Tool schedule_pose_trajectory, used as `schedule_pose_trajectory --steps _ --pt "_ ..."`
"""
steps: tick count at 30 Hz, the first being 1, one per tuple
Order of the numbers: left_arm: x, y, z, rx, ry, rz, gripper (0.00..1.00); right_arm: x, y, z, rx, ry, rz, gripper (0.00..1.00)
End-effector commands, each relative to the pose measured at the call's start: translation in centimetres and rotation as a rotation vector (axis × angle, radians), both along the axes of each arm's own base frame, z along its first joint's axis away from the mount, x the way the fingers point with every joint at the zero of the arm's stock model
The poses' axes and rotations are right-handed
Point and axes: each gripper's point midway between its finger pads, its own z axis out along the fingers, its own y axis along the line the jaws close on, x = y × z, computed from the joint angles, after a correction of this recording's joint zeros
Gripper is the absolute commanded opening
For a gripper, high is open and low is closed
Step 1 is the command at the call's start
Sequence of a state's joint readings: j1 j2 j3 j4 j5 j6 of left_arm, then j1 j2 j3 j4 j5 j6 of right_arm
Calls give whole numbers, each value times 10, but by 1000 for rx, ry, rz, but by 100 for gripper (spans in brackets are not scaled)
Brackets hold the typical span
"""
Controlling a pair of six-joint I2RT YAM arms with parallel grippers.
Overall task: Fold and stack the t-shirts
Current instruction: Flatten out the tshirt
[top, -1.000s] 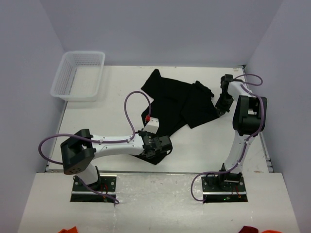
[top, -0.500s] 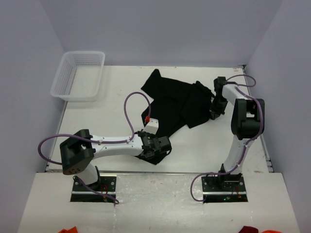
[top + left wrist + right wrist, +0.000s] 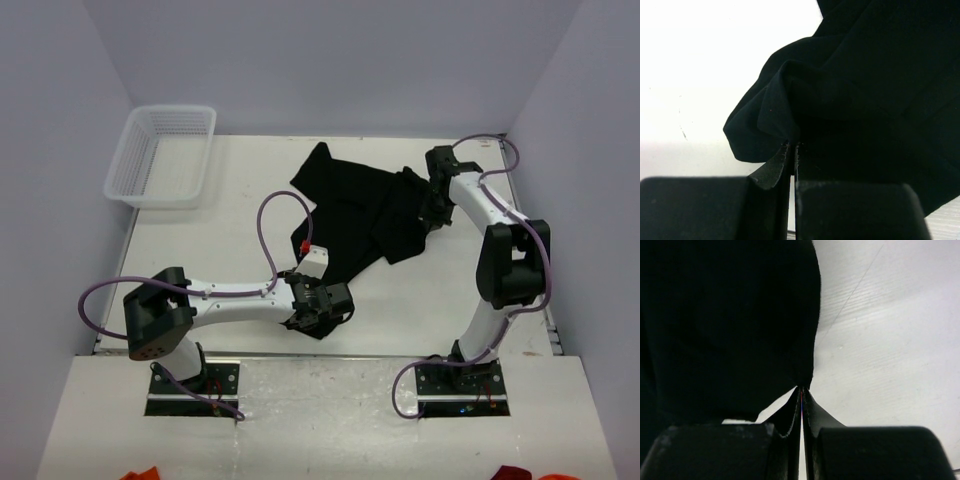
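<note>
Left gripper [image 3: 791, 146] first: jaws squeezed together on a bunched fold of black cloth at the near corner of the t-shirts [image 3: 355, 210], down by the front edge of the table [image 3: 230, 240]. Right gripper [image 3: 801, 389] was the same deal, fingers pinched tight on a thin edge of the cloth at the far right side of the heap. So both arms had a grip on opposite ends.

Progress-wise, I'd say barely started. The black fabric lay rumpled and slanting across the middle of the table, overlapping itself in loose flaps, nothing squared off. Honestly couldn't tell if that was one shirt or several, it all read as one dark mass. No neat fold anywhere and no stack, so my guess is the spreading out, folding and stacking were all left to do.

The tabletop was plain white and matte. A white mesh basket [image 3: 165, 155] sat in the far left corner, well apart from the cloth, and looked to have nothing in it. Pale lavender walls [image 3: 340, 60] boxed in three sides, and purple cables [image 3: 275, 215] looped off both arms.
</note>
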State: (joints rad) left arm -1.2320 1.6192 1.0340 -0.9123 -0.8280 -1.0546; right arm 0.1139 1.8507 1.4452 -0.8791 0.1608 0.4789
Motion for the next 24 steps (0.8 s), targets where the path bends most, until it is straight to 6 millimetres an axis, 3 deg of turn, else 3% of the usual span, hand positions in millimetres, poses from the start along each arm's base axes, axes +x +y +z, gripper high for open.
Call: schedule_pose_trajectory --steps 1,4,7,15,16,20,24 --pt "3 -6 7 -37 -25 -8 0 -8 23 29 50 -84 47 0" --pt "2 -8 5 -40 -21 -11 0 -3 27 37 68 -137 71 0" --pt "2 -9 4 -39 -21 -9 0 5 43 38 142 -136 130 0" --pt "1 -1 6 -16 -27 7 0 30 74 16 203 -62 199 0" --pt "1 -1 7 -18 -28 9 0 29 76 14 201 -60 211 2" --pt "1 -1 5 -16 -24 8 0 28 68 11 140 -66 203 32" --pt "1 -5 2 -12 -17 -1 0 27 41 23 -4 -114 156 51"
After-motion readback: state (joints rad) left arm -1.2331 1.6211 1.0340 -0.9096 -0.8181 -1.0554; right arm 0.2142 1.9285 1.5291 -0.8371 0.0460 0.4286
